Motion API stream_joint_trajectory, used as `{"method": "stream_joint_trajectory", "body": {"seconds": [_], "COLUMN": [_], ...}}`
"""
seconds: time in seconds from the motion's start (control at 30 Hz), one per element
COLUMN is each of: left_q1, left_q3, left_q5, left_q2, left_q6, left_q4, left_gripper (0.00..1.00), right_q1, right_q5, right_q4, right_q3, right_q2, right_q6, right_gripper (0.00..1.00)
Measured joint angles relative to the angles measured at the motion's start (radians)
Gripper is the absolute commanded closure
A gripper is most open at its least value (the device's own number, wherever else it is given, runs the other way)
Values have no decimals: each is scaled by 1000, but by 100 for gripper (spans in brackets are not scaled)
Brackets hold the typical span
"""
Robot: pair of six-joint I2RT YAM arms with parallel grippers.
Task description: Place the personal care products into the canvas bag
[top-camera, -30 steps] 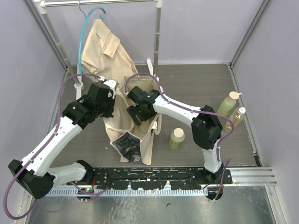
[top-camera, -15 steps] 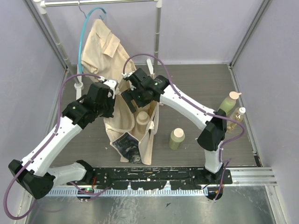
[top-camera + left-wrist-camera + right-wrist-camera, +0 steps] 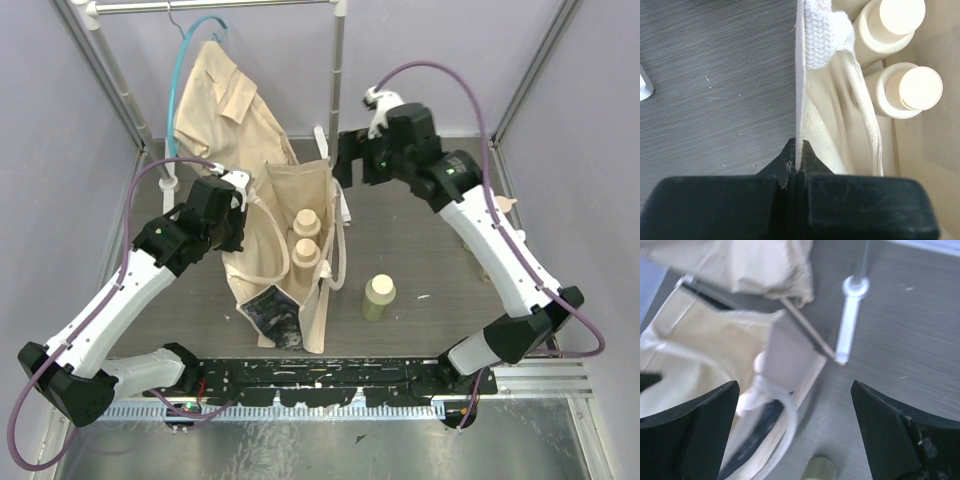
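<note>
The cream canvas bag (image 3: 268,250) stands open mid-table, its dark printed panel toward me. Two cream-capped bottles (image 3: 305,235) stand upright inside it, also seen in the left wrist view as two round caps (image 3: 912,89). My left gripper (image 3: 233,215) is shut on the bag's left rim (image 3: 800,100), holding it open. My right gripper (image 3: 347,168) hangs open and empty above the table behind the bag's right side (image 3: 700,355). A yellow-green bottle (image 3: 378,297) stands on the table right of the bag, at the bottom edge of the right wrist view (image 3: 817,469). The right arm hides the far-right bottles.
A tan shirt (image 3: 225,100) on a teal hanger hangs from a metal rack (image 3: 338,70) behind the bag. The rack's white foot (image 3: 850,315) lies on the table near my right gripper. Purple walls close in on both sides.
My right gripper opened and left a cream-capped bottle in the bag. It then rose out and swung back and to the right. The left gripper kept its hold.
</note>
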Motion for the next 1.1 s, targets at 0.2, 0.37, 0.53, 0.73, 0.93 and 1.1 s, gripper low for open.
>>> {"method": "stream_joint_trajectory", "body": {"seconds": [0.2,0.37,0.53,0.73,0.93,1.1], "left_q1": [0,0,0,0,0,0], "left_q3": [0,-1,-1,0,0,0], "left_q5": [-7,-11,-10,-2,8,9], "left_q2": [0,-2,-2,12,22,22], "left_q6": [0,3,9,35,50,52], "left_q4": [-1,0,2,11,19,19], "left_gripper": [100,100,100,100,100,100], "right_q1": [-116,-104,-83,23,118,128], "right_q5": [43,84,108,120,119,123], "right_q4": [-39,-139,-237,-248,-222,-193], "right_q3": [21,-99,-285,-458,-604,-696], "right_q2": [-21,-60,-138,-227,-265,-266], "right_q6": [13,45,103,190,268,294], "right_gripper": [0,0,0,0,0,0]}}
